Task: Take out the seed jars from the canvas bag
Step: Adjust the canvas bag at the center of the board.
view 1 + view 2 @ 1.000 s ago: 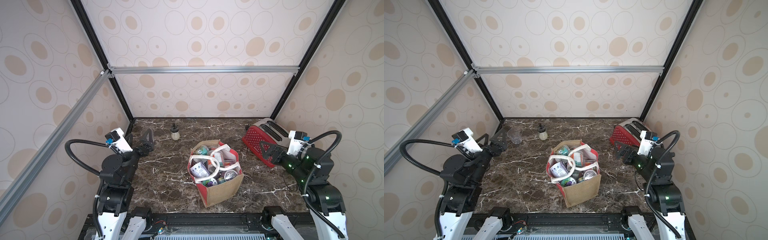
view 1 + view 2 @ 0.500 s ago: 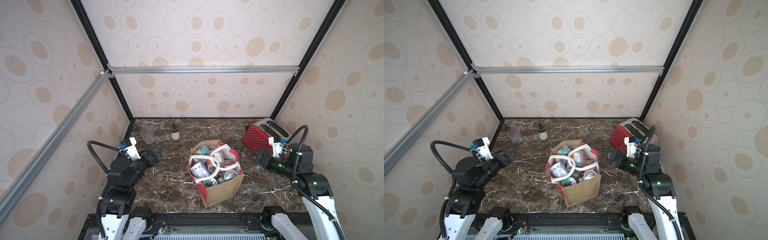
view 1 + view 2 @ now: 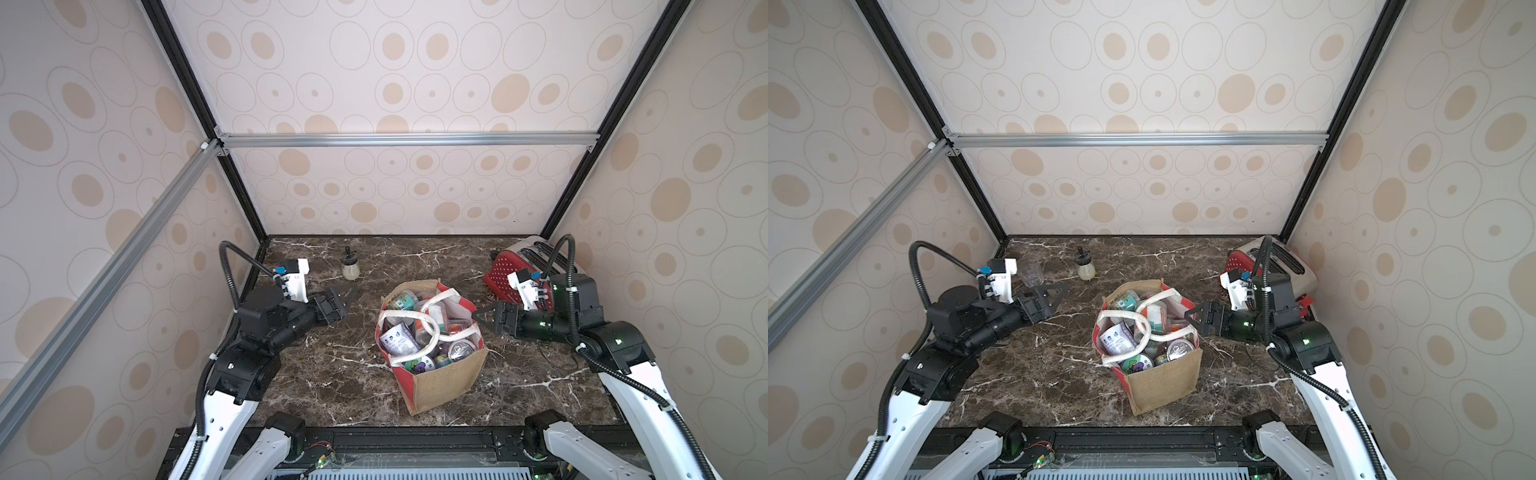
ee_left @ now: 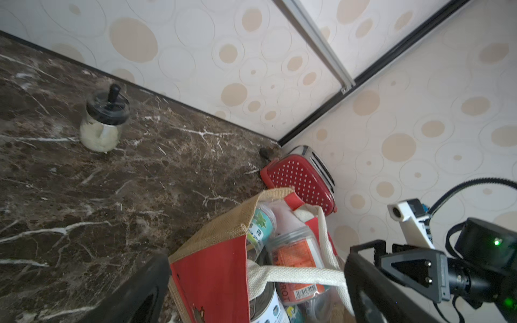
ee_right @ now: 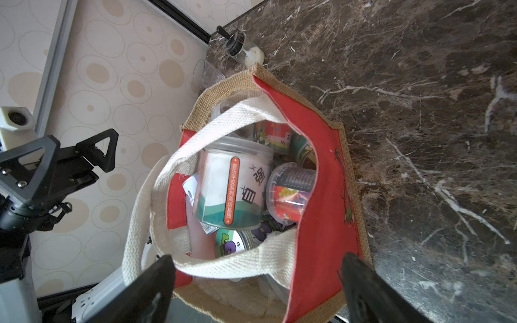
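1. My right gripper (image 3: 482,320), jaws spread and empty, hangs at the canvas bag's (image 3: 440,382) 3 o'clock; my left gripper (image 3: 347,301), likewise, at 9.
2. The seed jars (image 3: 398,337) all lie inside. The handles (image 5: 223,120) loop across them, so I fear a jaw snagging one and toppling the bag.
3. My right wrist view best shows the gap between the handles.

Rough burlap canvas bag (image 3: 449,380), clear plastic seed jars (image 5: 233,187), glossy marble table (image 3: 332,382)

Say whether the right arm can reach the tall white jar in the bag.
Likely yes: the right gripper is open beside the canvas bag; the white jar lies exposed between the handles, which could snag.
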